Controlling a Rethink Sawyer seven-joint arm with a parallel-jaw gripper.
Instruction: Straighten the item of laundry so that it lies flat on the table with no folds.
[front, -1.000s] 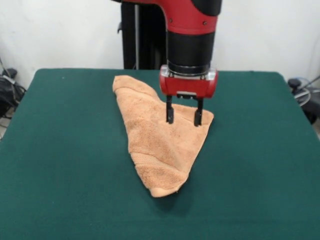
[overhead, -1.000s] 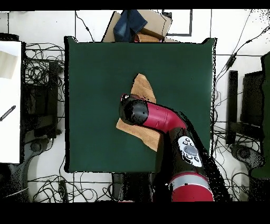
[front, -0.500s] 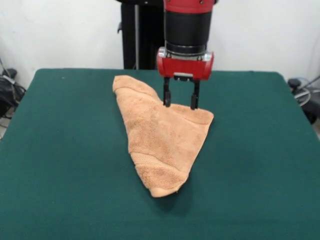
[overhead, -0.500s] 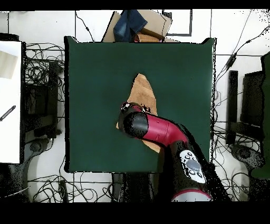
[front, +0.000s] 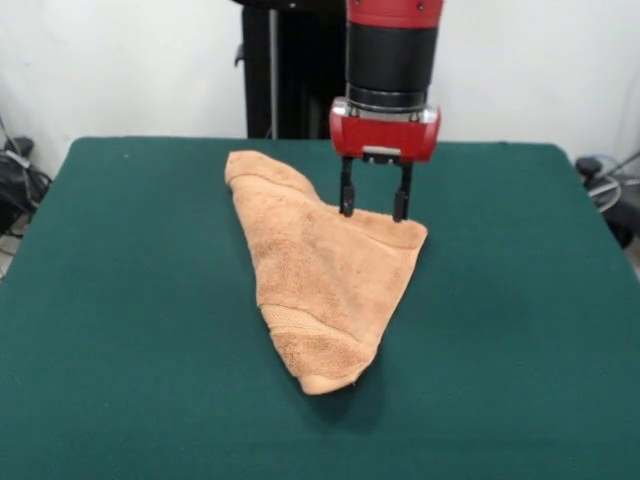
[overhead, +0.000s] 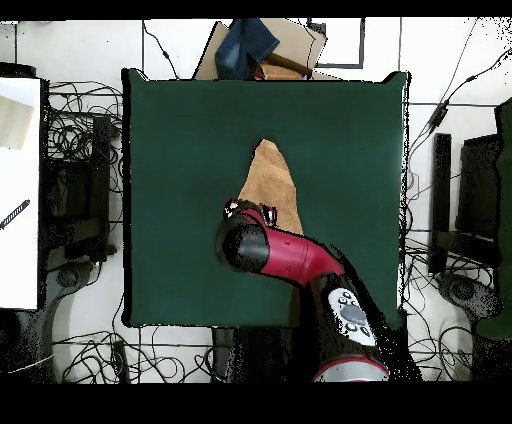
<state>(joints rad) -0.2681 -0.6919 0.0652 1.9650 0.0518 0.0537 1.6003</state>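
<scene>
The orange-tan towel (front: 322, 280) lies on the green table (front: 120, 300), folded over into a rough triangle with its point toward the near edge. A woven band shows near that point. My gripper (front: 373, 211) is open and empty. Its fingertips (front: 347, 208) hang well above the towel's far right edge, next to the right corner. In the overhead view the towel (overhead: 270, 178) shows near the table's (overhead: 180, 140) middle. The arm's wrist (overhead: 246, 246) covers the towel's lower part and hides the gripper's tips.
The robot's black pedestal (front: 285, 70) stands behind the table's far edge. In the overhead view a cardboard box with blue cloth (overhead: 262, 48) sits beyond the table's top edge. Cables lie on the floor all round, and a white surface (overhead: 20, 190) is at the left.
The gripper has drawn back slightly toward the towel's far edge, then shifted a little to the right. It stayed open. The towel has not moved.
</scene>
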